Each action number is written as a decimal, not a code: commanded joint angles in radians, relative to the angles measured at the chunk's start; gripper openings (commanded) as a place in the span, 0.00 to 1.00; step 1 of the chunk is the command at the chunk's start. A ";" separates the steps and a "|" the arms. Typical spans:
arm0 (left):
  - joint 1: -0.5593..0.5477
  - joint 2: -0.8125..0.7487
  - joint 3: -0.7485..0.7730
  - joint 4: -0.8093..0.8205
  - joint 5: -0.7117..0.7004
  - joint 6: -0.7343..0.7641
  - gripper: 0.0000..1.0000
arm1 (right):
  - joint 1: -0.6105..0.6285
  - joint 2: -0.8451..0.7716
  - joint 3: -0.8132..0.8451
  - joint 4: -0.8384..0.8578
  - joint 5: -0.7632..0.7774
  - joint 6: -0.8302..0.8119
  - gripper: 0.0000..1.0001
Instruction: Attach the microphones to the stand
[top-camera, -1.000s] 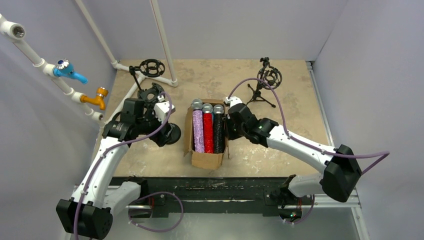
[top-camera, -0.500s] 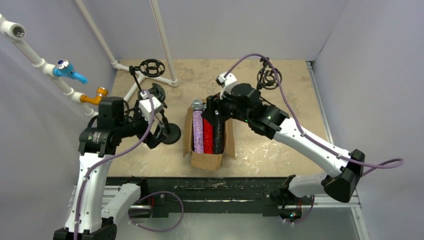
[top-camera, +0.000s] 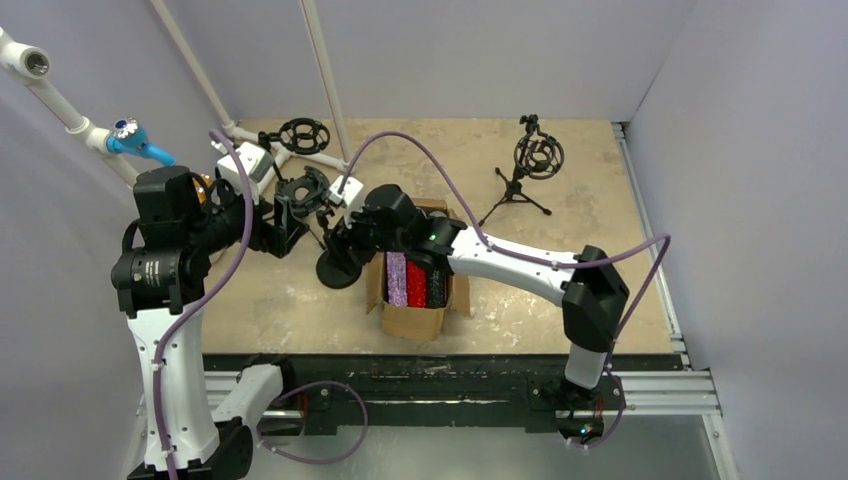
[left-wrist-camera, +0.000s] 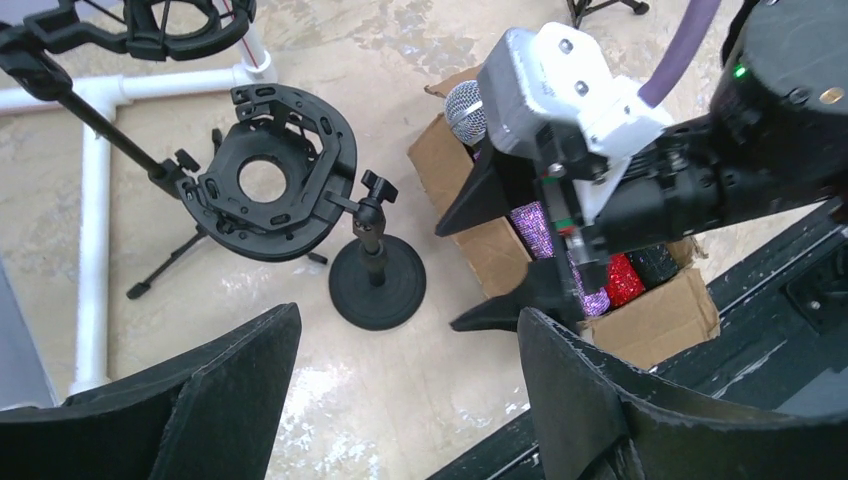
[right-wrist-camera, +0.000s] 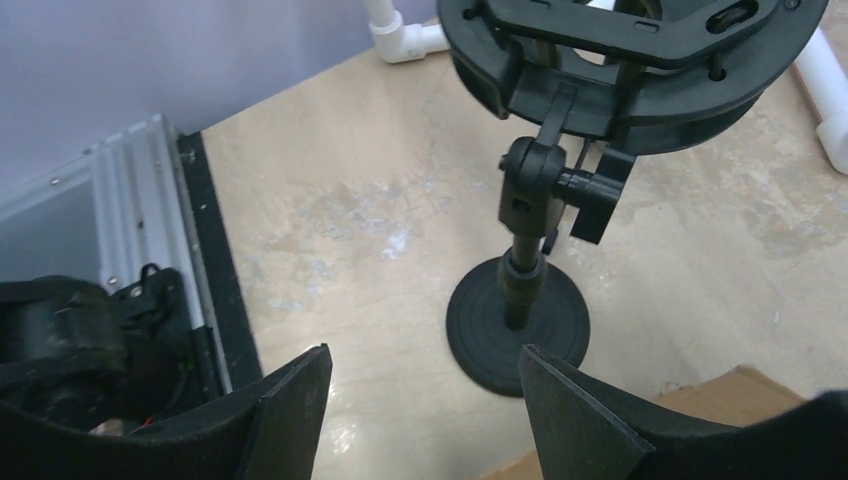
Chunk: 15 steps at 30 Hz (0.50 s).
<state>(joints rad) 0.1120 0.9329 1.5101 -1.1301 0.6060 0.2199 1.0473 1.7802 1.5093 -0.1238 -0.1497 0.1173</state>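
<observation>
— Hands first. What've you got?

— L gripper (left-wrist-camera: 410, 400): my jaws stand wide apart, nothing btwn them. It hangs high, well left of the cardboard box (top-camera: 412, 320), tipped down twd the floor beside it. R gripper (right-wrist-camera: 425, 400): also spread, also empty. My R arm reaches over the box's far end, so that gripper sits just past the box's left wall.

— Touching anything?

— Not that I can see. From the L wrist view my R fingers (left-wrist-camera: 485, 195) hover just left of the box's left wall.

— Mics?

— The microphones (top-camera: 416, 283) lie side by side inside the box, lengthwise. The glittery purple mic (top-camera: 397, 278) is agst the box's left wall, the glittery red mic (top-camera: 416, 287) mid, the black mic (top-camera: 436, 287) by the right wall. From above my R arm hides the heads. One silver head shows at the box's far end in the L wrist view.

— Stand?

— Round-base stand (right-wrist-camera: 515, 325) stands upright just left of the box and apart from it, its shock-mount ring (left-wrist-camera: 315, 160) tilted on top. One tripod stand (top-camera: 525, 165) is beyond the box's far right corner, well apart. Another tripod stand (top-camera: 300, 135) is beyond its far left.
</observation>
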 joint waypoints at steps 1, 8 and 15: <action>0.009 0.003 0.026 0.029 -0.028 -0.096 0.79 | -0.007 0.031 0.027 0.215 0.049 -0.038 0.72; 0.010 0.009 0.019 0.028 -0.042 -0.083 0.79 | -0.006 0.146 0.021 0.377 0.183 -0.054 0.67; 0.010 0.006 0.007 0.030 -0.070 -0.046 0.80 | -0.008 0.238 0.082 0.418 0.253 -0.128 0.42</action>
<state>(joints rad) 0.1131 0.9443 1.5108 -1.1233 0.5613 0.1604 1.0412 2.0125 1.5368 0.1978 0.0383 0.0593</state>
